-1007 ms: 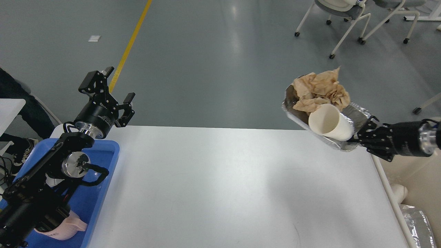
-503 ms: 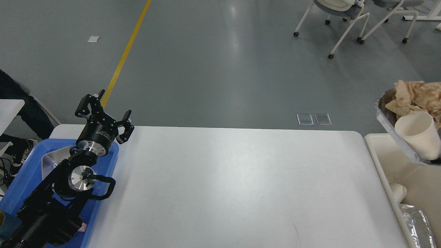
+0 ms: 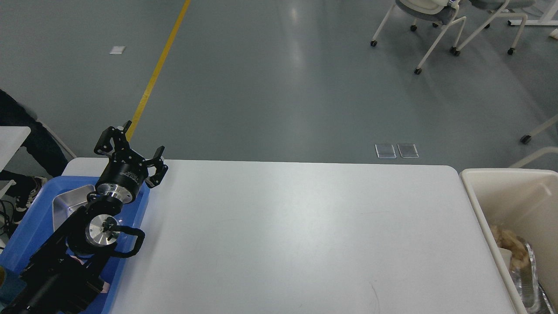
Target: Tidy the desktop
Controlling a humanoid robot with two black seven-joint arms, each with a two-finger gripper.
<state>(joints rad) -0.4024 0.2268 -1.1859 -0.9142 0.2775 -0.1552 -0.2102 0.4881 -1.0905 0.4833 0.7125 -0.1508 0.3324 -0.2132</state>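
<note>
The desktop [image 3: 296,235] is a wide white tabletop with rounded corners, filling the middle of the head view. My left gripper [image 3: 133,146] is open and empty, raised over the far left corner of the desktop above the blue tray [image 3: 26,231]. My right gripper is out of view. A foil tray [image 3: 525,279] with crumpled brown paper [image 3: 505,242] lies inside the cream bin [image 3: 505,192] at the right.
The blue tray at the left holds a shiny metal dish [image 3: 65,205] and a pink thing half hidden under my left arm. White chairs [image 3: 436,26] on casters stand on the grey floor beyond. A yellow floor line [image 3: 161,65] runs at the far left.
The right gripper with the foil tray, brown paper and white cup moved right and left the view; the foil tray and paper now lie in the cream bin. The left gripper sank slightly.
</note>
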